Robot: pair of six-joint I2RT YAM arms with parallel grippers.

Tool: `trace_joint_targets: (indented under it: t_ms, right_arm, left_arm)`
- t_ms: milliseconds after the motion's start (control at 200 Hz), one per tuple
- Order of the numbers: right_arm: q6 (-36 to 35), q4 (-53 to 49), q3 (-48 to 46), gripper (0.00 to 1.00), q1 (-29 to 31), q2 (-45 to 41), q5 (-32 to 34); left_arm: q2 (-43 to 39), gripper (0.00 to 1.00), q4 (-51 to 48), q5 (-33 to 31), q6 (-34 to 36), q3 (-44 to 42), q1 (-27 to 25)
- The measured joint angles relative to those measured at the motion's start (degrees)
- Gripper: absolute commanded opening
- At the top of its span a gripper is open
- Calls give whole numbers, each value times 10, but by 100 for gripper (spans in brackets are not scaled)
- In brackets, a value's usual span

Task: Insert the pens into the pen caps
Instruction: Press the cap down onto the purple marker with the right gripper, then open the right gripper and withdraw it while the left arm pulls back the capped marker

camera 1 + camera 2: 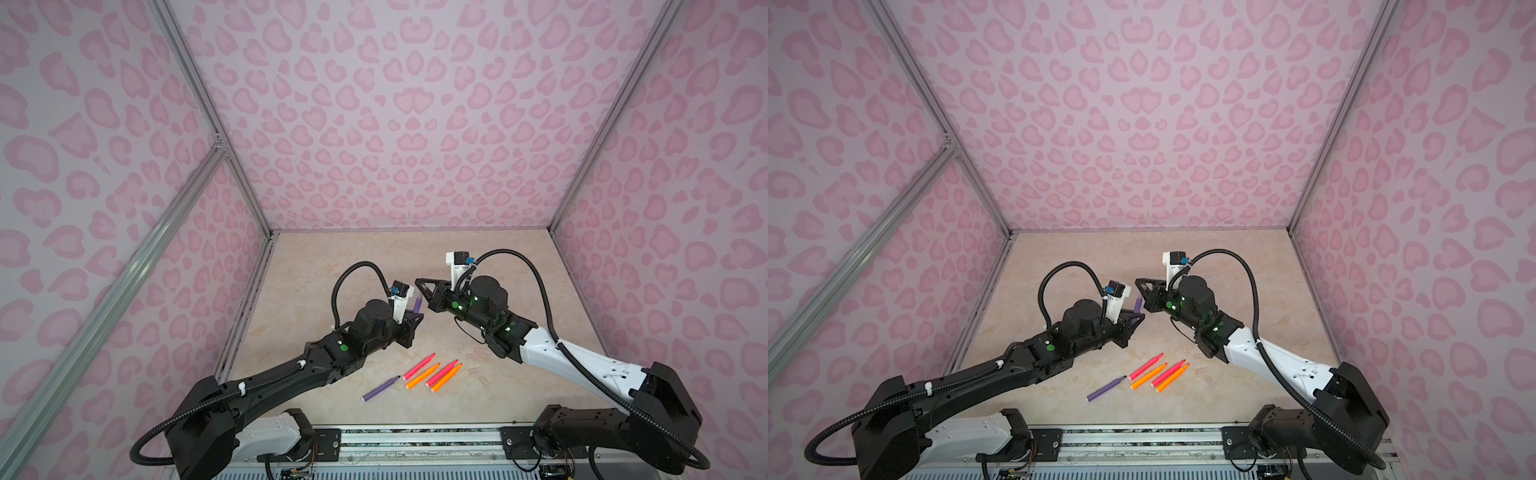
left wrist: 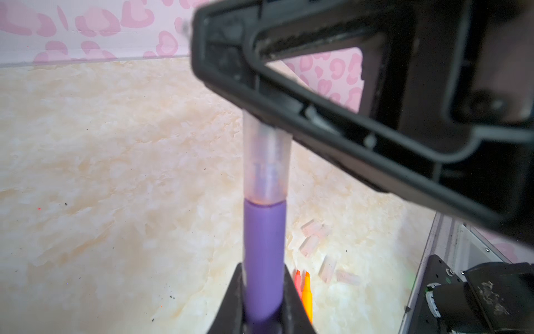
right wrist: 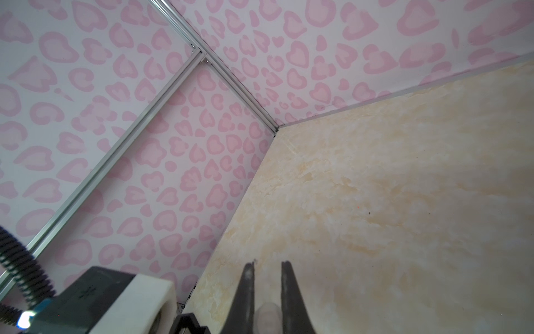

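A purple pen [image 2: 264,254] is held above the counter [image 1: 332,266], clamped by its barrel in the closed jaws of the left gripper [image 1: 417,316]. Its tip is seated in a clear cap [image 2: 265,162], which is gripped between the jaws of the right gripper [image 3: 268,263]. Five more pens [image 1: 422,376] and loose caps [image 2: 310,240] are seen lying nearby.

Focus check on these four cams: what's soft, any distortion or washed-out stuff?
Left wrist view: purple pen and its cap fairly sharp, right arm's fingers up close blurred. Right wrist view: wall sharp, fingers and the cap between them out of focus. Both top views: wide-angle stretch, dim corners, loose caps barely visible on beige table.
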Motion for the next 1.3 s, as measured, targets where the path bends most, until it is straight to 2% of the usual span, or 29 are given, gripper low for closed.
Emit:
trace_joint_targets:
  t_ms: [105,270,660,1045,1305]
  right_arm:
    - [-2,12,10,0,17,14,12]
    - [-11,30,23,0,38,35,32]
    - [-9,102,39,0,66,89,38]
    - [6,109,22,0,130,70,132]
    - [30,111,20,0,140,70,145]
  left_arm:
    - [-23,4,-7,21,0,-10,18]
    - [-49,4,-39,18,1,-10,29]
    - [-95,4,-140,57,27,9,90]
    - [-118,4,-200,106,52,17,115]
    - [-149,4,-209,116,63,7,128]
